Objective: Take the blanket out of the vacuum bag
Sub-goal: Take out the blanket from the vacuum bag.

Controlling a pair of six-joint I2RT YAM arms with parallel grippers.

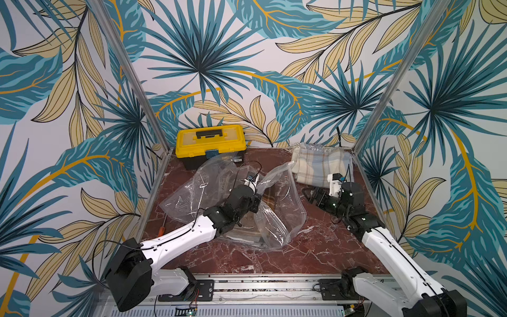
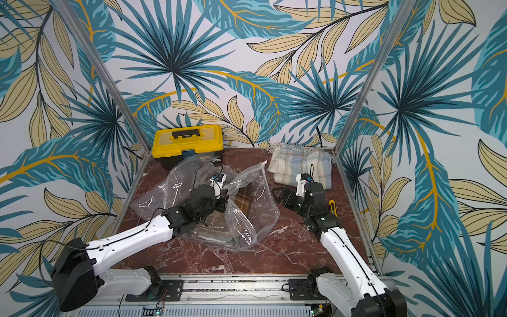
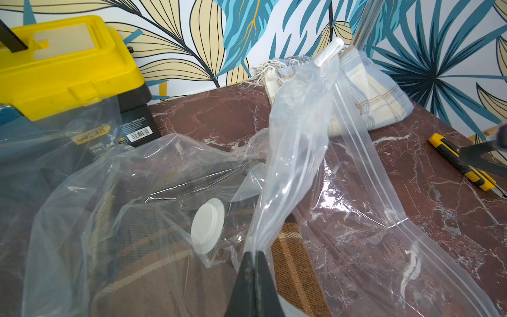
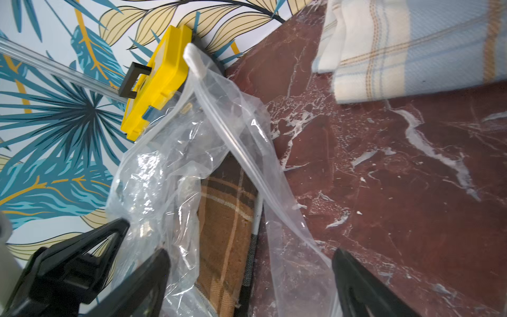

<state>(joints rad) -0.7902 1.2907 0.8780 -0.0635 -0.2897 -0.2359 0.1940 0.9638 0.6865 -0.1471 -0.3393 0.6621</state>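
Clear plastic of the vacuum bag [image 1: 285,211] sprawls mid-tabletop [image 1: 315,255], with the brown plaid blanket [image 4: 227,219] inside. Only the left wrist view shows the white valve [image 3: 207,225] and the left tool [image 3: 253,255] pinched shut on a bag fold. The right tool [image 4: 249,252] stands wide, right of the zip edge. A utility knife [image 2: 332,207] shows in a top view, right of the right arm. Open marble separates bag from near edge.

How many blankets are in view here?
2. A brown plaid blanket lies inside the vacuum bag; a pale blue-and-cream blanket sits folded at the far right corner of the table. The crumpled bag may hide more.
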